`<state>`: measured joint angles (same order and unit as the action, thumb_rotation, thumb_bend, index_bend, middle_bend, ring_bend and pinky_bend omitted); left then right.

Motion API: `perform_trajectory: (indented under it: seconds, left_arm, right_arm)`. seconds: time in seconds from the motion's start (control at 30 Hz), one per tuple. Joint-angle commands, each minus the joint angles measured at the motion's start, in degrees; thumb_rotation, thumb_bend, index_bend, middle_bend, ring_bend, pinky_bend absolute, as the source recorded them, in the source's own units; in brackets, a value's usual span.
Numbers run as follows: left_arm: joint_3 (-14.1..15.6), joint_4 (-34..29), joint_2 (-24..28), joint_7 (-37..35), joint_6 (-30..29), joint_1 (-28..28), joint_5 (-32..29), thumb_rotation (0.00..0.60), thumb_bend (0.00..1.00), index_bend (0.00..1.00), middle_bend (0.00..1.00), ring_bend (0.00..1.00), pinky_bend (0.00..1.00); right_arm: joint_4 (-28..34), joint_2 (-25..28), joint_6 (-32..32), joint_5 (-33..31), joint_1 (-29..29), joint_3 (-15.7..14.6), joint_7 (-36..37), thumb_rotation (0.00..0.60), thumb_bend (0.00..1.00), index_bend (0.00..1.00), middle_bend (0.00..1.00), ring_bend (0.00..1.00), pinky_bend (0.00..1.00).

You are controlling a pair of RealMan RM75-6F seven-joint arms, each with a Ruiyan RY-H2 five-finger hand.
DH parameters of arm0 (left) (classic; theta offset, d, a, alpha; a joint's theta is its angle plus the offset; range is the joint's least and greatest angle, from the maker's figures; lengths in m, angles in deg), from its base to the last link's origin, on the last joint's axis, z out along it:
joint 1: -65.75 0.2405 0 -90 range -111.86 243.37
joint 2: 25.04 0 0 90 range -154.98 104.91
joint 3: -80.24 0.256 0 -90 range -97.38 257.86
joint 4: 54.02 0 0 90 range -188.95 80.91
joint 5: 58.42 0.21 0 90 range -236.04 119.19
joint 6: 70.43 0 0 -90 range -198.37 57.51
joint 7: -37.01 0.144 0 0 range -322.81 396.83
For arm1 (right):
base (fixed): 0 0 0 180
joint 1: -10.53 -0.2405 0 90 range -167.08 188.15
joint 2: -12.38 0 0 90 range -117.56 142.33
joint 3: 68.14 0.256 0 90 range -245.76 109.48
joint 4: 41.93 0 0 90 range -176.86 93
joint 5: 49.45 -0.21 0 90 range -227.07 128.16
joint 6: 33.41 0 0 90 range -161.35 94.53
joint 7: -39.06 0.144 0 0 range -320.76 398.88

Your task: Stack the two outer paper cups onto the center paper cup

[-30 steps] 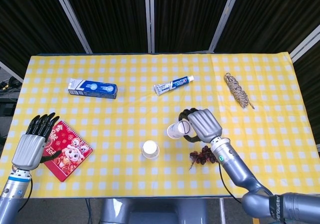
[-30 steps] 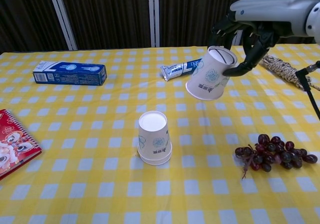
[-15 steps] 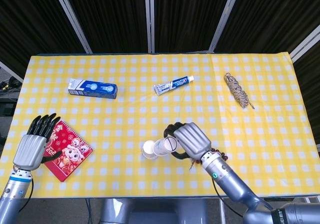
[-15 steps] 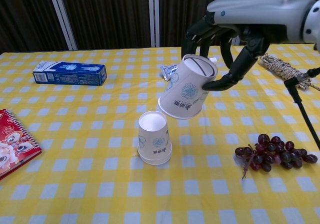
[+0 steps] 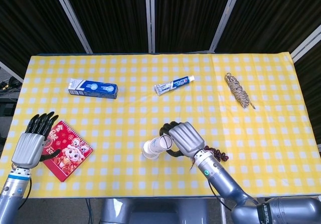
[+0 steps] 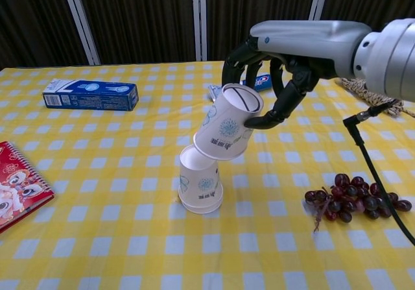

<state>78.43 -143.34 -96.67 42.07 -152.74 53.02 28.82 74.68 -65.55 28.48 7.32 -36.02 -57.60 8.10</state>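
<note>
Nearest to me, the red booklet (image 5: 66, 150) lies at the table's front left, with my left hand (image 5: 32, 143) hovering just beside its outer edge, fingers (image 5: 42, 123) extended and slightly apart, holding nothing. At front right lies a bunch of dark grapes (image 6: 355, 202), close to my right forearm.

In the centre front, the stacked cups (image 6: 200, 185) stand upside down on the yellow checked tablecloth (image 6: 97, 238); the rim at the base shows more than one cup nested there. My right hand (image 6: 272, 76) grips the held paper cup (image 6: 227, 123), thumb on one side and fingers curled around the other. This cup is tilted, its open mouth facing down and left, its lower rim just over the top of the stacked cups; I cannot tell whether the two touch.

Farther back, the toothpaste tube (image 5: 174, 84) lies behind the hand, the blue toothpaste box (image 5: 93, 88) sits at rear left, and the bundle of twine (image 5: 238, 90) lies at rear right.
</note>
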Motion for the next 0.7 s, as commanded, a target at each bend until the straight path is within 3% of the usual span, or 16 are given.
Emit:
perform_trajectory:
  seconds: [0.03, 0.7]
  left_arm:
    - [0.0, -0.1, 0.0, 0.0, 0.1, 0.0, 0.0, 0.6, 0.12, 0.0, 0.0, 0.0, 0.0]
    - [0.3, -0.6, 0.3, 0.0, 0.9, 0.1, 0.7, 0.6, 0.12, 0.0, 0.0, 0.0, 0.0]
  right_arm:
    - [-0.2, -1.0, 0.2, -0.2, -0.3, -0.2, -0.4, 0.6, 0.21, 0.52, 0.35, 0.34, 0.54]
    - [-3.6, -5.7, 1.3, -0.9, -2.2, -0.6, -3.2, 0.6, 0.19, 0.48, 0.32, 0.34, 0.53]
